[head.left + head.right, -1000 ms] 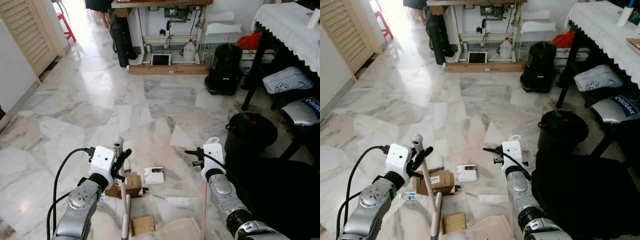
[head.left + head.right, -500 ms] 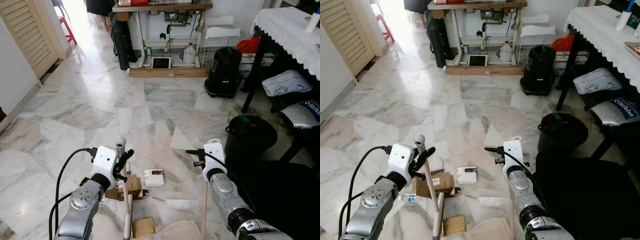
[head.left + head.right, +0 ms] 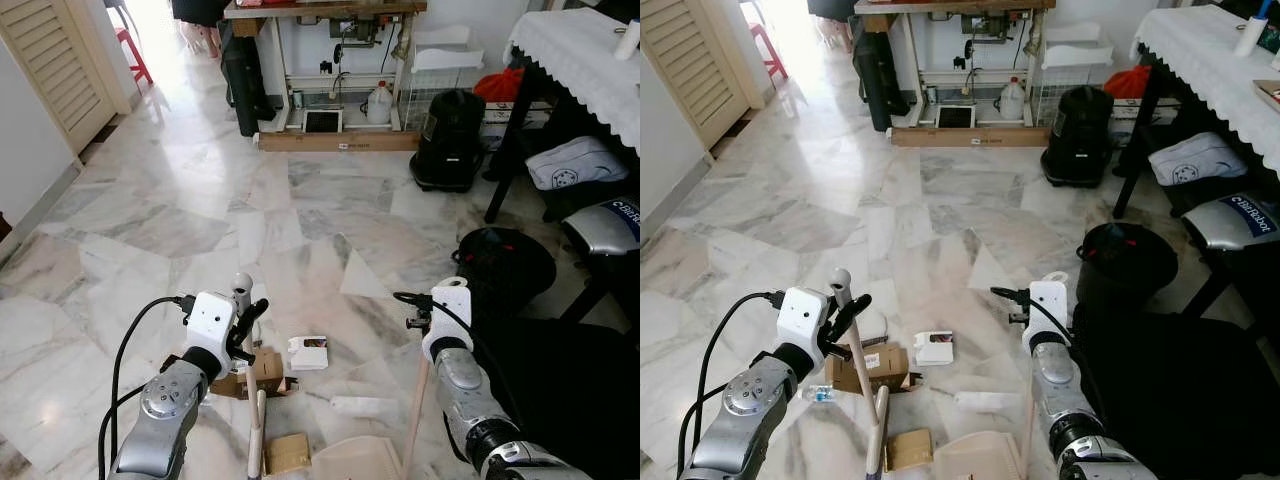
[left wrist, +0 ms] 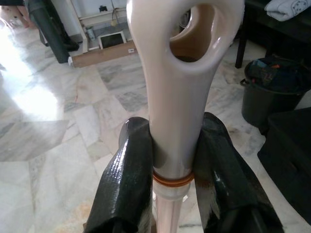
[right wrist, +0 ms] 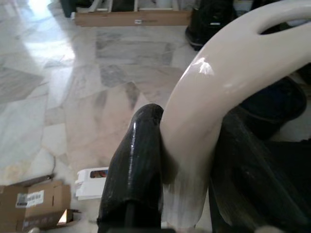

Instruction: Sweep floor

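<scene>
The left gripper (image 4: 172,170) is clamping the broom handle (image 4: 180,97) just below its hanging eye; the right gripper (image 5: 187,170) is gripping the dustpan handle (image 5: 214,97), with the dustpan (image 3: 975,458) resting on the marble floor (image 3: 200,200) near the robot; the litter is lying unswept ahead of the pan: a cardboard box (image 3: 875,368), a small white carton (image 3: 933,348), a flat brown piece (image 3: 908,447); by my reading, sweeping is barely starting
</scene>
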### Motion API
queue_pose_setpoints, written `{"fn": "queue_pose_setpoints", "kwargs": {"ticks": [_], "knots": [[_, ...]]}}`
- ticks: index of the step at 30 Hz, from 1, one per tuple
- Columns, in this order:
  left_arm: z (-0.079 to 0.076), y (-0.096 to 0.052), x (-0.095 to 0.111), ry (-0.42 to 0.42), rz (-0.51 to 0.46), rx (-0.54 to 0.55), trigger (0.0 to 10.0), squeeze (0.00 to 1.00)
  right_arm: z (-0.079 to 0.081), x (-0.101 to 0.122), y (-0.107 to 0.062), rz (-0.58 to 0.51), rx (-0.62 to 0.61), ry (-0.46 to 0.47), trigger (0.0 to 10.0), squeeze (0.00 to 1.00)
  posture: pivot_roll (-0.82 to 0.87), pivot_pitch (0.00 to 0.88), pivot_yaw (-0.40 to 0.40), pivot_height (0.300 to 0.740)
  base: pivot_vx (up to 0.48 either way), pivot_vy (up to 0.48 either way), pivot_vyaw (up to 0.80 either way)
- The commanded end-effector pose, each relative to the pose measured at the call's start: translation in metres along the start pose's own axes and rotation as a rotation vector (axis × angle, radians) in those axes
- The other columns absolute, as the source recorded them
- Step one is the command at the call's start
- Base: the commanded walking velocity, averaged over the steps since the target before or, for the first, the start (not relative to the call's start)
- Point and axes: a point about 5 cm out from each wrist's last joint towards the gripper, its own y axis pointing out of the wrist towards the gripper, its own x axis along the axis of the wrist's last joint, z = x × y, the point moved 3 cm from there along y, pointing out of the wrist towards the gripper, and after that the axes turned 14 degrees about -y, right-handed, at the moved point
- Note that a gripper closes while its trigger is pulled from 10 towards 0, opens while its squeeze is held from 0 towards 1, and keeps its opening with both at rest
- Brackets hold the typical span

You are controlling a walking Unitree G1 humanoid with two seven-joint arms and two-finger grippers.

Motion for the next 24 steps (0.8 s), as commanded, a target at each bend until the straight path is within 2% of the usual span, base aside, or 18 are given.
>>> {"fn": "queue_pose_setpoints", "kwargs": {"ticks": [1, 8, 9, 12, 15, 24], "knots": [[0.000, 0.001, 0.006, 0.014, -0.023, -0.007, 10.0, 0.00, 0.005, -0.040, -0.014, 0.153, 0.024, -0.009, 10.0, 0.00, 0.11, 0.047, 0.064, 0.740, 0.000, 0.000, 0.00], [0.000, 0.002, 0.006, 0.015, -0.022, -0.009, 10.0, 0.00, 0.004, -0.020, -0.008, 0.062, -0.026, 0.006, 10.0, 0.00, 0.11, 0.051, 0.067, 0.740, 0.000, 0.000, 0.00], [0.000, 0.002, 0.006, 0.015, -0.022, -0.010, 10.0, 0.00, 0.004, -0.013, -0.007, 0.028, -0.037, 0.010, 10.0, 0.00, 0.11, 0.051, 0.067, 0.740, 0.000, 0.000, 0.00], [0.000, 0.002, 0.007, 0.015, -0.021, -0.012, 10.0, 0.00, 0.002, 0.030, -0.004, -0.161, -0.110, 0.037, 10.0, 0.00, 0.11, 0.056, 0.068, 0.740, 0.000, 0.000, 0.00], [-0.001, 0.001, 0.006, 0.015, -0.020, -0.014, 10.0, 0.00, 0.001, 0.047, -0.006, -0.227, -0.130, 0.054, 10.0, 0.00, 0.11, 0.057, 0.068, 0.740, 0.000, 0.000, 0.00], [-0.001, 0.002, 0.006, 0.013, -0.019, -0.015, 10.0, 0.00, 0.004, 0.062, -0.012, -0.275, -0.141, 0.061, 10.0, 0.00, 0.11, 0.059, 0.068, 0.740, 0.000, 0.000, 0.00]]}}
